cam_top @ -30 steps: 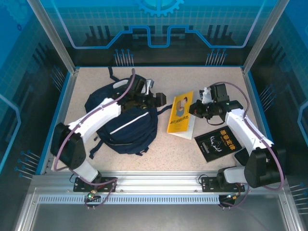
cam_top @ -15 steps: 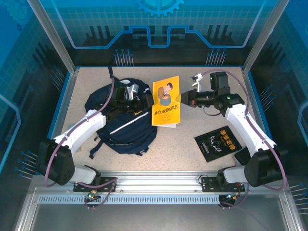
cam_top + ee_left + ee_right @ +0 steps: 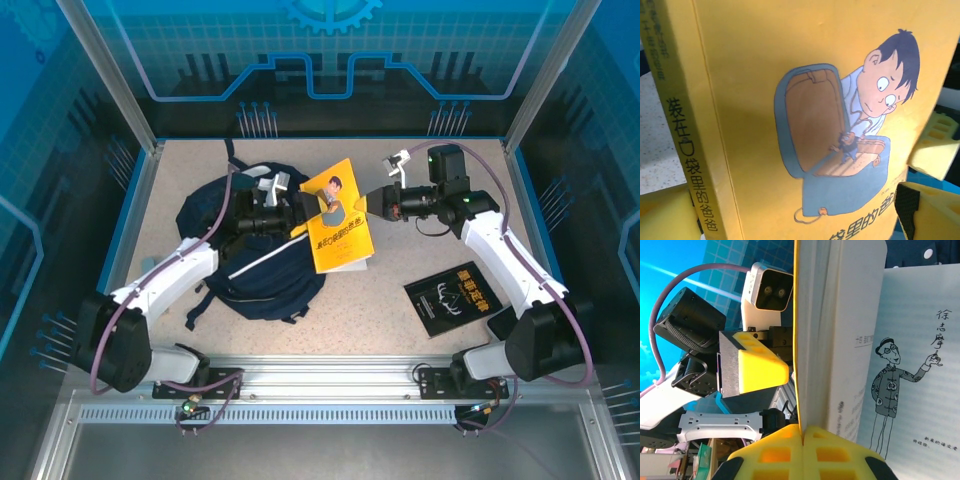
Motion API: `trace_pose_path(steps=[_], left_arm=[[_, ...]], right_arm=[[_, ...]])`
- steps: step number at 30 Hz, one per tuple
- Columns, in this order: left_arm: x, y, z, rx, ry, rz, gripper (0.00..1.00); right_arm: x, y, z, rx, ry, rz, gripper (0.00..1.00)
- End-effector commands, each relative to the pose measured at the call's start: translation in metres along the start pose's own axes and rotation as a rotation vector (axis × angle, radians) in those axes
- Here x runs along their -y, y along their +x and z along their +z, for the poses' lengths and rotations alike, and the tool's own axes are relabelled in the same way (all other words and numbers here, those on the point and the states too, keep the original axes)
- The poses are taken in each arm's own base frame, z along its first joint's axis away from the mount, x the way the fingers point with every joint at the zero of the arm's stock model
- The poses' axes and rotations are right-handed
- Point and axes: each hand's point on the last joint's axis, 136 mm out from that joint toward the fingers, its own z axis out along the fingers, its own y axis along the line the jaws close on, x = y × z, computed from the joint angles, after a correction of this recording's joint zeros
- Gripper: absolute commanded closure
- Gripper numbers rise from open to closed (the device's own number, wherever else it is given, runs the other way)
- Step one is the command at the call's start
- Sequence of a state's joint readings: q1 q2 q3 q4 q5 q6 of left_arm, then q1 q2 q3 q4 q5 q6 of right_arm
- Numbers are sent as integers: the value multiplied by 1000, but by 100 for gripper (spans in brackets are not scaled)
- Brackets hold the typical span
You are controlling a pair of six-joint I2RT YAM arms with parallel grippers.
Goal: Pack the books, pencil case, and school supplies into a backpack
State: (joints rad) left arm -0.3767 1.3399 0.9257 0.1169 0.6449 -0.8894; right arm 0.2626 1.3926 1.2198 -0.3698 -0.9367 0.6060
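Yellow book (image 3: pixel 335 215) aloft, clamped by right gripper (image 3: pixel 372 205), stands before left gripper (image 3: pixel 303 209) (jaws spread) over backpack (image 3: pixel 265 272); black book (image 3: pixel 455 297) lies apart

The left arm (image 3: pixel 168 278) and the right arm (image 3: pixel 512 265) are both of smooth white shell links with black round joints, a thin mauve cable (image 3: pixel 720 267) runs up each from the silver slotted rail (image 3: pixel 330 385) at their bases, and the yellow block fingers (image 3: pixel 762 371) have black backs.
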Motion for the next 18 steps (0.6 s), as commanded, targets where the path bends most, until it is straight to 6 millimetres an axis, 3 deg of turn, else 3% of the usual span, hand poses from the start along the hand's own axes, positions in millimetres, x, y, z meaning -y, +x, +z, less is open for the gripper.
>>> trace_pose_path(steps=[1, 11, 18], left_arm=[[34, -2, -12, 25, 129, 70, 10], [39, -10, -2, 42, 240, 5, 46], [36, -15, -2, 67, 244, 1, 63]], right_arm=[[-27, -8, -4, 8, -76, -78, 100], [-15, -15, 1, 29, -56, -18, 100], [12, -17, 2, 39, -2, 56, 100]])
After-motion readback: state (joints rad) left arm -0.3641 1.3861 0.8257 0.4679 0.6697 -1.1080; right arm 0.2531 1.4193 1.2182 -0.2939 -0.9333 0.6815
